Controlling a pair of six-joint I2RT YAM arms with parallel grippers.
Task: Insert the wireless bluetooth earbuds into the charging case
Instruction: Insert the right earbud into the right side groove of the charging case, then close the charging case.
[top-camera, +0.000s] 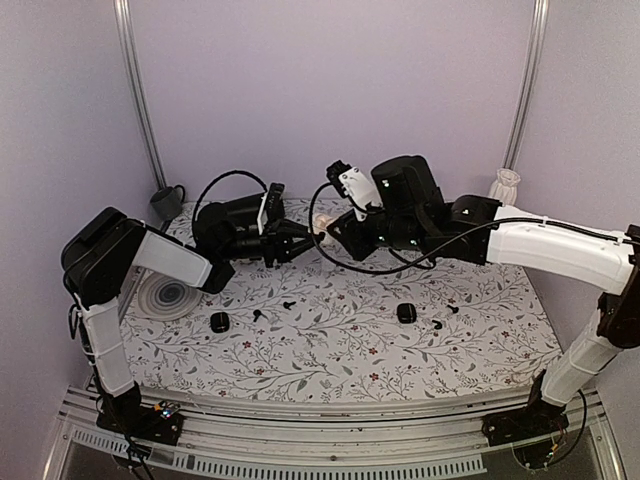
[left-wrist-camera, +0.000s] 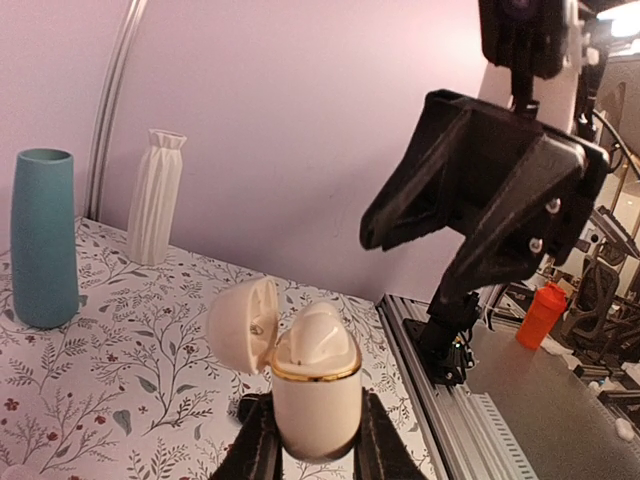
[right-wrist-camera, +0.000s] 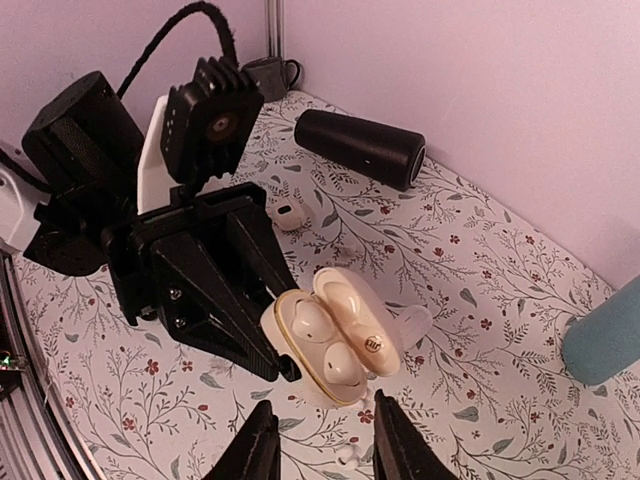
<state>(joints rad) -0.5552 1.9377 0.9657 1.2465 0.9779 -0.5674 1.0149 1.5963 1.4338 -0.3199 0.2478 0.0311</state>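
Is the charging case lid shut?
No, the lid stands hinged open to one side of the charging case, as the left wrist view shows.

We see the cream charging case (left-wrist-camera: 315, 400) w/ gold rim, held off the cloth (top-camera: 340, 350) at approx. 12 o'clock of its centre. Its lid (left-wrist-camera: 243, 325) is swung open toward 9 o'clock in the left wrist view. Two white earbuds (right-wrist-camera: 311, 321) sit in its wells. A loose white bud (right-wrist-camera: 290, 215) lies on the cloth. One black pair (top-camera: 288, 302) lies at 9 o'clock, a second black pair (top-camera: 437, 324) at 3 o'clock.
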